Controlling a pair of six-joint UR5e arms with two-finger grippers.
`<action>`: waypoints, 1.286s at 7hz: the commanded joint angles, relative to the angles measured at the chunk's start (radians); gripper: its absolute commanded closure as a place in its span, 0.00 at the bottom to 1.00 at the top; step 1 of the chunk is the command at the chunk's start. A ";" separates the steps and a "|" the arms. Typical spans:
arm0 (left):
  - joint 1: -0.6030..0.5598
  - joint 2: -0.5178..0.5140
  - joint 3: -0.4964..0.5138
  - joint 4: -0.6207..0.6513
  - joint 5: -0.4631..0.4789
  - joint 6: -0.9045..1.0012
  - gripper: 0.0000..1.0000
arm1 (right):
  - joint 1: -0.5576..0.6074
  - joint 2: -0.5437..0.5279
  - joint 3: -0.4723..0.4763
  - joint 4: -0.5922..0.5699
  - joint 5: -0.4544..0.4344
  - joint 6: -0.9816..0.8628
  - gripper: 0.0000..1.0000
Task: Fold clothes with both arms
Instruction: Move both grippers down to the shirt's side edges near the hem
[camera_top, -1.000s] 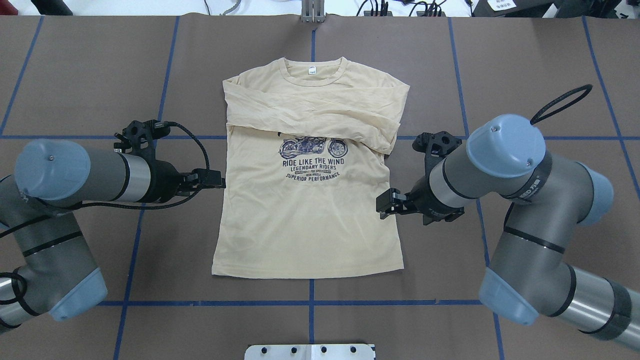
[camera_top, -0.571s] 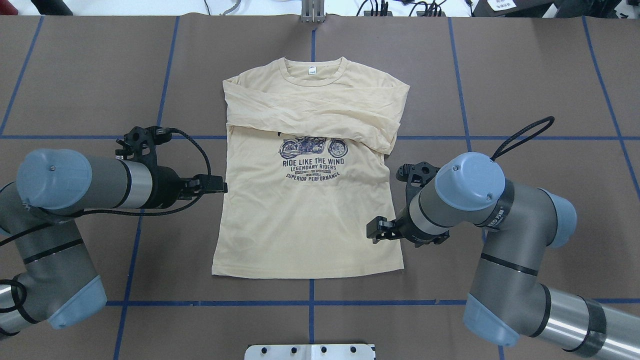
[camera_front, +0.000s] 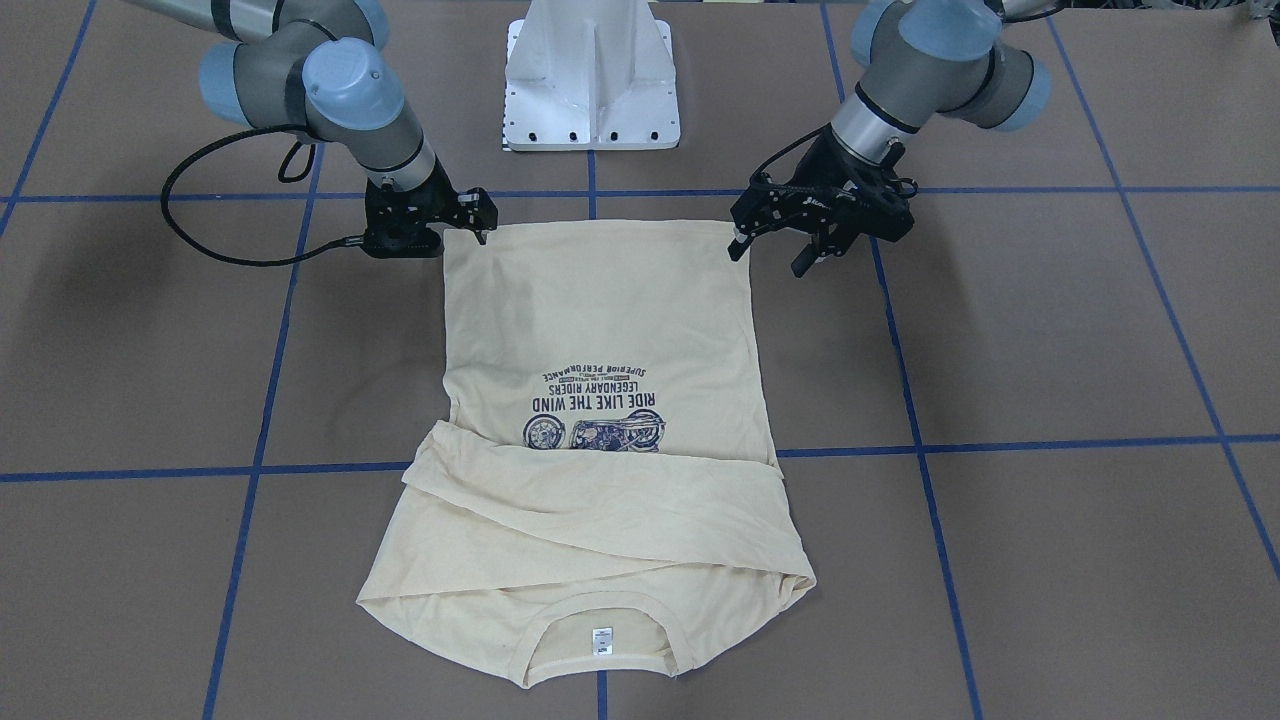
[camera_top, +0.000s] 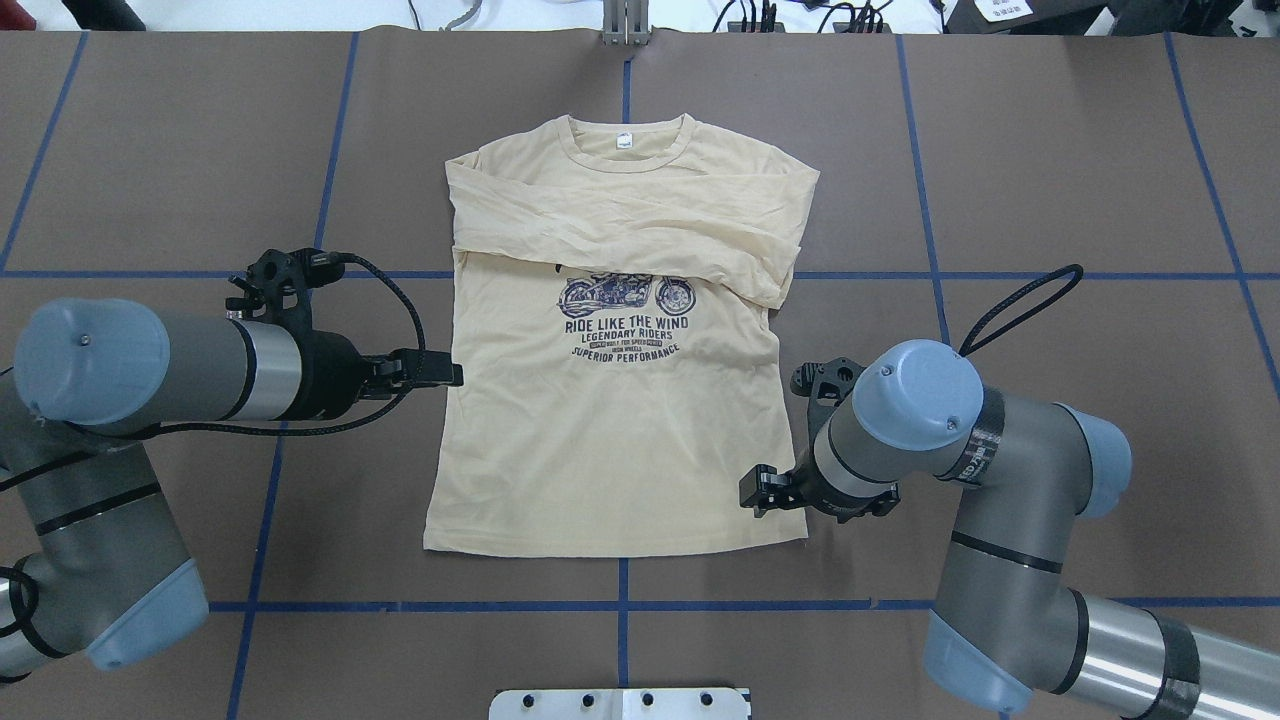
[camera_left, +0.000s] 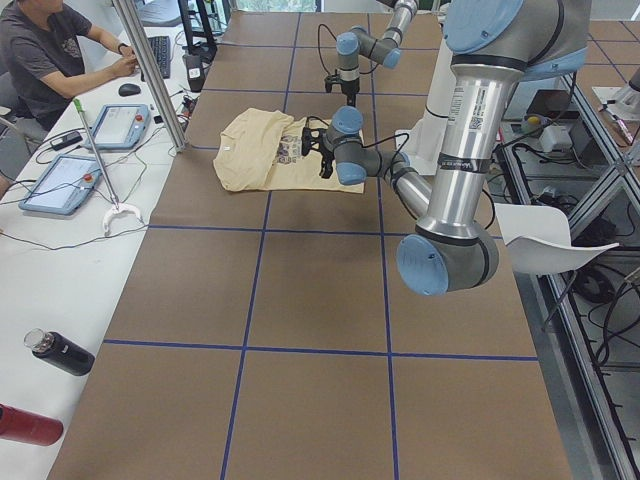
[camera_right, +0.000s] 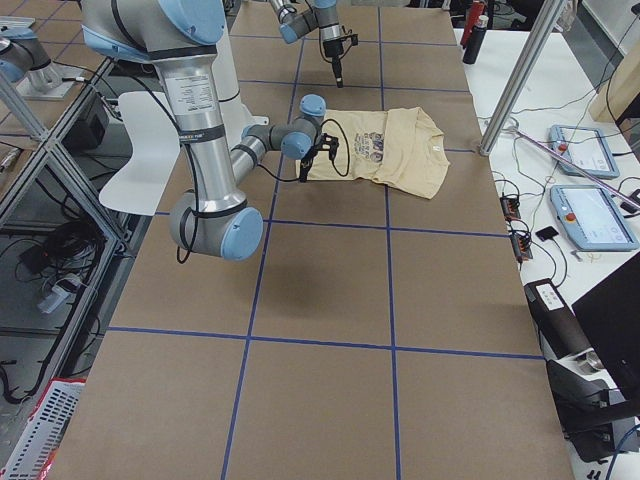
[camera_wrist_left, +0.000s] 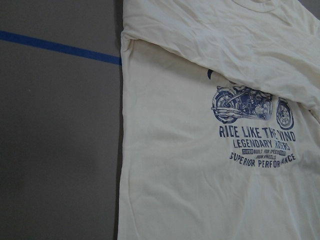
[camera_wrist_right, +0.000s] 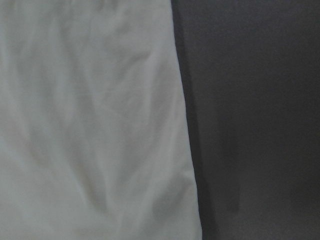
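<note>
Table (camera_top: 1080, 150), brown with blue tape lines (camera_top: 1150, 275), bears T-shirt (camera_top: 610, 450); left hand (camera_top: 455, 375) released, right hand (camera_top: 752, 490) apparently too.

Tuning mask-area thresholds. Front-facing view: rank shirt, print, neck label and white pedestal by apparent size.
1. Shirt
2. Pedestal, though cropped at the top edge
3. Print
4. Neck label, by far the smallest

T-shirt (camera_top: 600, 450) print (camera_top: 625, 298) partly under folded sleeves (camera_top: 640, 225), smallest lettering (camera_top: 627, 343) seemingly unreadable
</note>
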 joint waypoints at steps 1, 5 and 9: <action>-0.001 0.002 -0.001 0.002 0.000 0.004 0.00 | -0.017 -0.003 -0.012 -0.004 0.003 0.002 0.08; -0.001 0.004 -0.001 0.002 0.000 0.004 0.00 | -0.035 -0.003 -0.012 -0.010 0.011 0.014 0.57; -0.001 0.004 -0.001 0.005 0.000 0.004 0.01 | -0.032 -0.002 0.003 -0.051 0.027 0.012 0.97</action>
